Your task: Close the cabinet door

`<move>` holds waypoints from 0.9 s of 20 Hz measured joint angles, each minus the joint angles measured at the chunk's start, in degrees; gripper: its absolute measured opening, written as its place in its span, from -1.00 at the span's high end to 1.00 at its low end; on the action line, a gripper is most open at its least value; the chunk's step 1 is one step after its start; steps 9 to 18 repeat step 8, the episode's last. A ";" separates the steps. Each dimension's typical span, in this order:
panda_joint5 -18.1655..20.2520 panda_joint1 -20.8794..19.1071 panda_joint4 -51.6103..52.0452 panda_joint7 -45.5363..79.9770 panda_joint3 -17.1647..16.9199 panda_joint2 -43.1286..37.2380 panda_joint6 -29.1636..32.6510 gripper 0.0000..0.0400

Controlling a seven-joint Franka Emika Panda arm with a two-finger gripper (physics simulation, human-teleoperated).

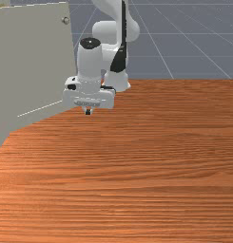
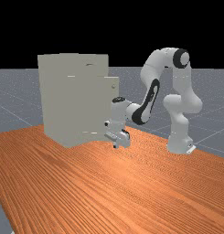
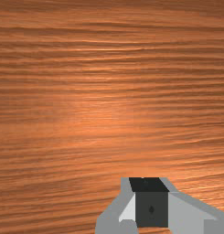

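Front view: the cabinet door (image 1: 32,61) stood ajar at the front view's left — the end effector (image 1: 88,113), fingers together, near it. Approach seemed the step — contact and a closing push were needed next.

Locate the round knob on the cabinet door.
In the front view's upper left, the knob sits high on the door, by the edge nearest the arm; in the far view, it is higher than the gripper.

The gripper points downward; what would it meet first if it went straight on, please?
Most likely the table, straight below the gripper, though how far down is hard to tell.
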 joint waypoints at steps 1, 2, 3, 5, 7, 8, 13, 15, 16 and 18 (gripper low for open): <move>-0.36 -0.25 -0.88 -0.66 -0.90 -0.38 0.11 1.00; -0.64 -0.67 -1.60 -1.43 -1.94 -0.67 0.12 1.00; -0.89 -1.26 -2.12 -2.37 -3.13 -0.81 0.14 1.00; -1.23 -3.10 -2.78 -4.92 -6.04 -0.89 0.09 1.00; -2.28 -5.45 -2.68 -7.93 -9.42 -0.59 0.10 1.00; -2.68 -6.60 -2.40 -9.31 -11.00 -0.58 0.14 1.00; -2.68 -6.60 -2.40 -9.31 -11.00 -0.58 0.14 1.00; -2.68 -6.60 -2.40 -9.31 -11.00 -0.58 0.14 1.00; -2.68 -6.60 -2.40 -9.31 -11.00 -0.58 0.14 1.00; -2.68 -6.60 -2.40 -9.31 -11.00 -0.58 0.14 1.00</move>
